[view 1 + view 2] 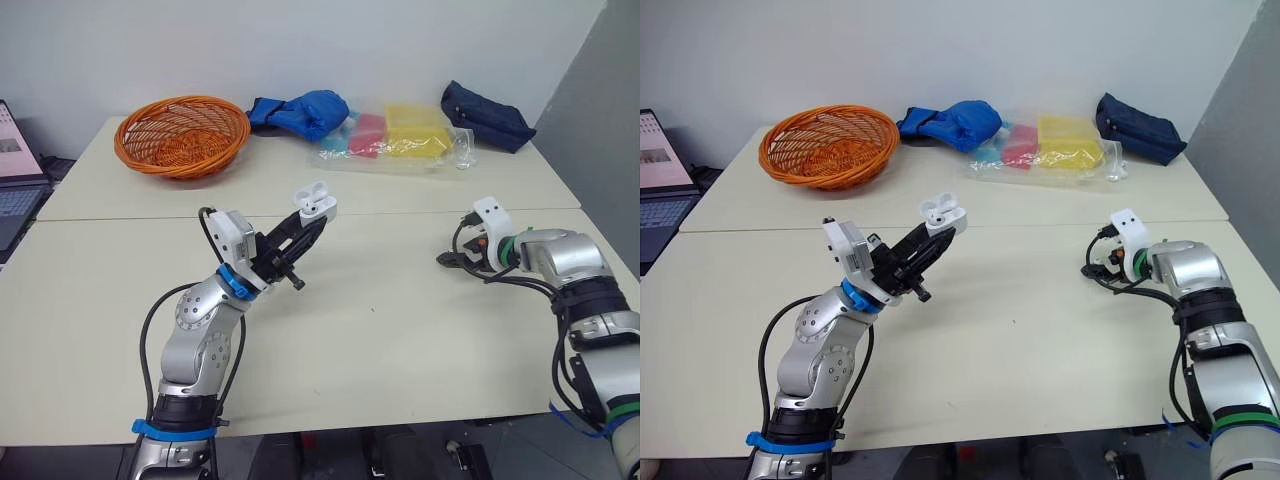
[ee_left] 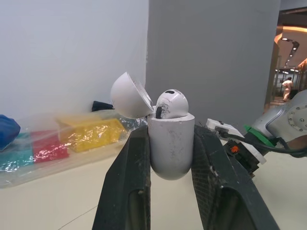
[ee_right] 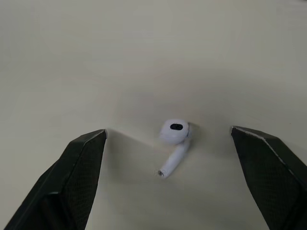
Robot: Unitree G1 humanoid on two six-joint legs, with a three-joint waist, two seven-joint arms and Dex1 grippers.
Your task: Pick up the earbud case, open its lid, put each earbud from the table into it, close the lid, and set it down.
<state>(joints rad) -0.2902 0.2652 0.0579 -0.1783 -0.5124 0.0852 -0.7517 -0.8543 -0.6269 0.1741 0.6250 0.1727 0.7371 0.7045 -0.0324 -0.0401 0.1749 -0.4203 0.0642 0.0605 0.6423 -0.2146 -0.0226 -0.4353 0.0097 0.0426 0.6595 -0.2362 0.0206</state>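
Note:
My left gripper [image 1: 308,217] is raised above the table's middle, shut on the white earbud case [image 1: 315,205]. The case's lid [image 2: 128,96] stands open, tipped back. One white earbud [image 2: 171,103] sits in the case [image 2: 170,143], its head showing above the rim. At the right, my right gripper [image 1: 447,260] hovers low over the table, open. A second white earbud [image 3: 175,134] lies on the table between its two fingers [image 3: 72,167], touching neither.
An orange wicker basket [image 1: 182,135] stands at the back left. A blue bag [image 1: 305,110], a clear plastic bag of coloured packs [image 1: 395,135] and a dark navy pouch [image 1: 487,115] line the far edge. A laptop [image 1: 15,170] sits off the table's left.

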